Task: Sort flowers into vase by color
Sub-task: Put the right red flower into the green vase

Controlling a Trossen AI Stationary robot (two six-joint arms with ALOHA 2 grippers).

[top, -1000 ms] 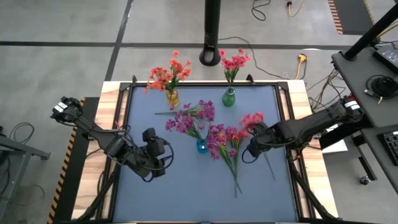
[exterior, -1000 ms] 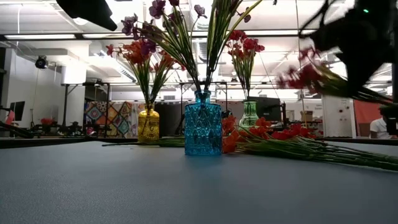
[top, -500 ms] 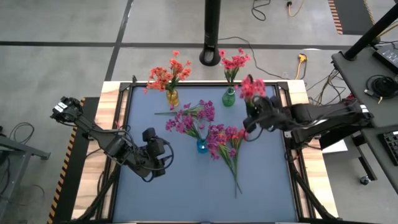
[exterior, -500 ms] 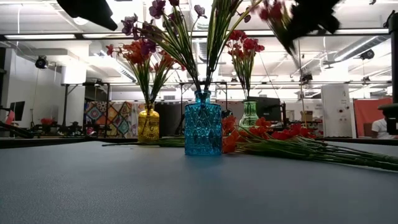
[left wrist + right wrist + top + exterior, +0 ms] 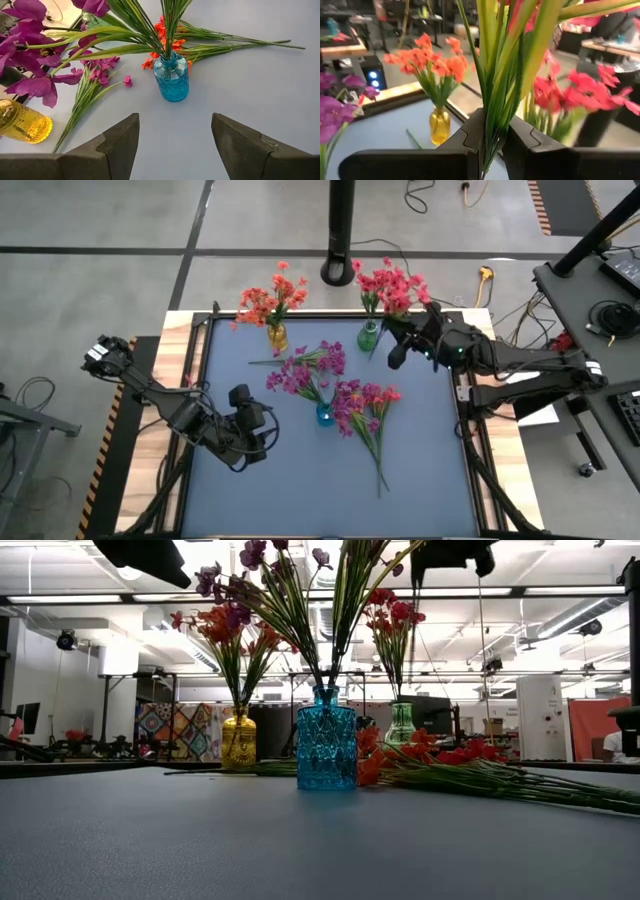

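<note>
My right gripper (image 5: 398, 345) hovers just right of the green vase (image 5: 368, 336) at the table's far edge, shut on a red-pink sprig (image 5: 401, 285). That vase holds red-pink flowers (image 5: 372, 278). The yellow vase (image 5: 277, 337) holds orange flowers, and the blue vase (image 5: 325, 416) holds purple ones. A mixed bunch of sprigs (image 5: 364, 412) lies flat on the mat beside the blue vase. One purple sprig (image 5: 305, 358) lies behind it. My left gripper (image 5: 172, 142) is open and waits near the table's left side, facing the blue vase (image 5: 171, 80). My right gripper pinches the red-pink sprig's green stems (image 5: 492, 117) between its two fingers (image 5: 469, 145), which lie across the stems. The sprig is lifted clear of the table. It stands roughly upright, with its blossoms (image 5: 592, 92) above the fingers.
The mat's near half (image 5: 300, 500) is bare. Black corner brackets (image 5: 455, 320) and the wooden table frame border the mat. A black pole base (image 5: 340, 270) stands beyond the far edge. Cables lie on the floor.
My right gripper has risen from the mat's right side and swung toward the far edge, up to the green vase. It stayed shut and carried the red-pink sprig, which has gone from low over the mat to upright beside the vase.
</note>
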